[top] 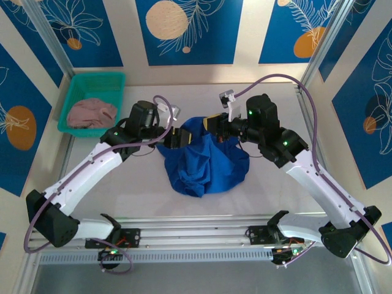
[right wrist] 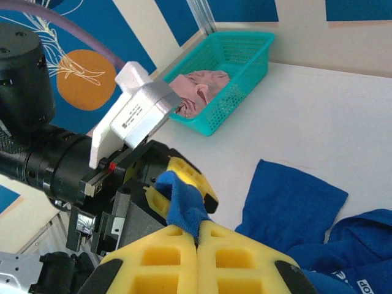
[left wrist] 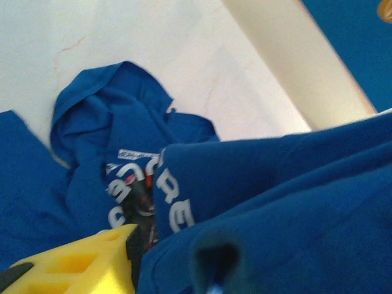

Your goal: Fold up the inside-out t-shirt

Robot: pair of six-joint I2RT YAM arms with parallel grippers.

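Right hand [right wrist: 197,231] clamped on crumpled royal-blue t-shirt [top: 205,165], white lettering, left hand [top: 179,136] unclear

You can read white letters "RE" printed on the inside-out t-shirt [left wrist: 173,205]; its small white tag [left wrist: 138,155] is too blurred to read.

Arms: left arm [top: 92,162] stretched forward, inward; left pincer [top: 176,137] jaws parted; right arm [top: 318,184] mirrored; right pincer [right wrist: 197,231] jaws pressed together; pincers facing, close.
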